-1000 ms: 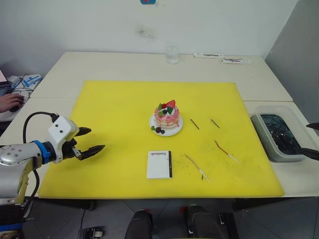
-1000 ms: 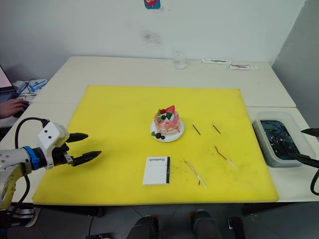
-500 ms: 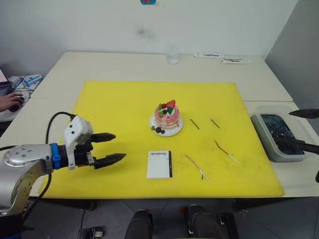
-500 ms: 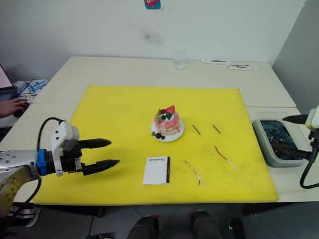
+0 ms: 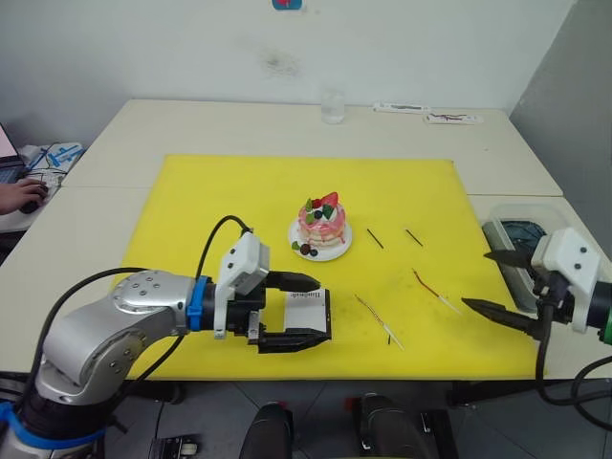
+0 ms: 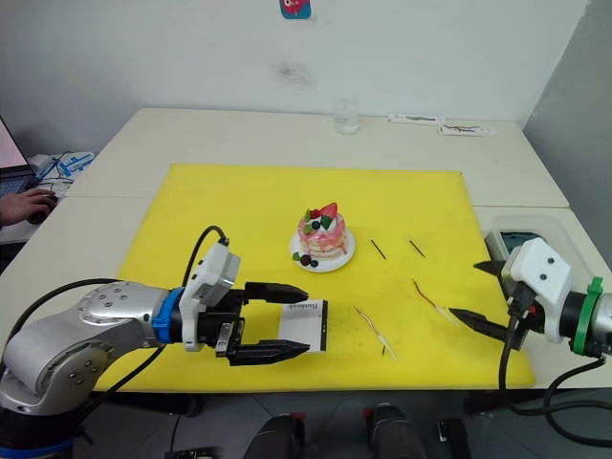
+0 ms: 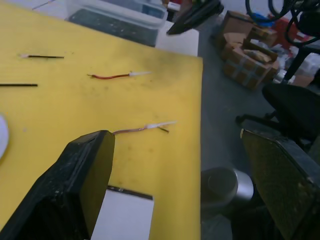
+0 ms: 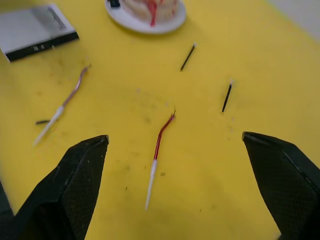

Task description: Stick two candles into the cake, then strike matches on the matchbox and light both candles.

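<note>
The cake (image 5: 320, 222) stands on its small white plate mid-mat. The white matchbox (image 5: 308, 304) lies in front of it. My left gripper (image 5: 316, 310) is open, held in the air above the matchbox. Right of the box lie the golden-brown candle (image 5: 373, 314) and the reddish candle (image 5: 427, 287). Two dark matches (image 5: 373, 238) (image 5: 412, 237) lie beside the cake. My right gripper (image 5: 477, 280) is open at the mat's right edge, pointing at the reddish candle (image 8: 159, 145) with nothing held.
A yellow mat (image 5: 210, 210) covers the table's middle. A grey tray (image 5: 507, 234) of dark items sits just behind my right gripper. A glass (image 5: 331, 105) and small items (image 5: 449, 117) stand at the back. A person's hand (image 5: 17, 194) rests at the far left.
My left gripper has travelled right across the mat until its fingers hover above the matchbox. My right gripper has come in from the right, past the tray, to the mat's edge.
</note>
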You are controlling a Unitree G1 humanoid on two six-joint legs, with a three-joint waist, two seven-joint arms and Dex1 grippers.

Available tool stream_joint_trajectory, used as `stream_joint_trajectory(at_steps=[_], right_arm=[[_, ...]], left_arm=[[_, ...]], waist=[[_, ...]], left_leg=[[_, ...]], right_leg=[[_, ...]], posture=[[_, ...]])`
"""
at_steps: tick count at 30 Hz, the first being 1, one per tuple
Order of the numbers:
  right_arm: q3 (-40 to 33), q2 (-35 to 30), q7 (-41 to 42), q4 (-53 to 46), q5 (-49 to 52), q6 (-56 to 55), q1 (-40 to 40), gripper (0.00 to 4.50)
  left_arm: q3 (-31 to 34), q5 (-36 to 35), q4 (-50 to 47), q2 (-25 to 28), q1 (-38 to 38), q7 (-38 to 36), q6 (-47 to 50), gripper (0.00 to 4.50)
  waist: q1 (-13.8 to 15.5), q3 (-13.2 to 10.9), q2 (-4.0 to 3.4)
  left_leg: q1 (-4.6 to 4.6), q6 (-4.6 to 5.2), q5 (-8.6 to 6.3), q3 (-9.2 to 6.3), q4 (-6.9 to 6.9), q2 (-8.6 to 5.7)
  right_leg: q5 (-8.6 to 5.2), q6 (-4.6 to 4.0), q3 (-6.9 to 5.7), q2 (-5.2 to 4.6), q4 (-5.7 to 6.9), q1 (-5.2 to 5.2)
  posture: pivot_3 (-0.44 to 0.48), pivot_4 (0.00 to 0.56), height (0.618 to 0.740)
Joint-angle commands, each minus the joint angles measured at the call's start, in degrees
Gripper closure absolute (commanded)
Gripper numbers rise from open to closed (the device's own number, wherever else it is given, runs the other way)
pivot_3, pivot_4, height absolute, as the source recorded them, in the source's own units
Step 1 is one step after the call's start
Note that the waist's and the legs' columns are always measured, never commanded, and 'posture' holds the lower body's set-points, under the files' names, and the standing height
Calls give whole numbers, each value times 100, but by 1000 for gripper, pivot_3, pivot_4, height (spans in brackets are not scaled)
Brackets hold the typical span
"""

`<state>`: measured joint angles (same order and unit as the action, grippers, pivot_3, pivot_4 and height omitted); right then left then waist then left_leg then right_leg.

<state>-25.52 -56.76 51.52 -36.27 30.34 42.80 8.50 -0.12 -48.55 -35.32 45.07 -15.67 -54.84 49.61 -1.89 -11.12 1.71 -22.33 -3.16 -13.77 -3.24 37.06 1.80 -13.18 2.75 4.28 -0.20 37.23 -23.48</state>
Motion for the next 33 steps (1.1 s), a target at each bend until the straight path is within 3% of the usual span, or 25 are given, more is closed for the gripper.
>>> stream_joint_trajectory(at_steps=[1,10,22,25,33], right_arm=[[196,233,-267,-189,-18,32,125,0],[936,499,-532,502,-804,-711,178,0],[1391,654,-697,994,-1133,-754,-84,0],[1471,630,-668,971,-1137,-650,-30,596],[1597,528,-700,919,-1200,-447,-57,3412]], left_arm=[[-224,-45,-98,-50,-190,22,25,45],[-429,-211,-121,-256,-412,125,115,45],[-555,-193,-161,-436,-416,308,78,45],[-556,-158,-154,-431,-395,306,44,0],[-533,-77,-103,-420,-330,311,-31,0]], waist=[[2,0,0],[2,0,1],[2,0,1],[3,0,1],[3,0,1]], left_leg=[[1,0,0,-1,-1,0],[-1,0,0,-2,-1,0],[-2,0,0,-4,-2,0],[-2,0,0,-4,-1,0],[-2,0,0,-4,0,0]], right_leg=[[0,0,0,1,1,0],[-1,-1,0,1,-4,0],[-1,-1,-1,2,-3,0],[-1,-1,-1,2,-4,0],[-1,-1,-1,2,-6,2]], posture=[[0,150,740],[0,150,740],[0,150,740],[0,150,740],[0,150,740]])
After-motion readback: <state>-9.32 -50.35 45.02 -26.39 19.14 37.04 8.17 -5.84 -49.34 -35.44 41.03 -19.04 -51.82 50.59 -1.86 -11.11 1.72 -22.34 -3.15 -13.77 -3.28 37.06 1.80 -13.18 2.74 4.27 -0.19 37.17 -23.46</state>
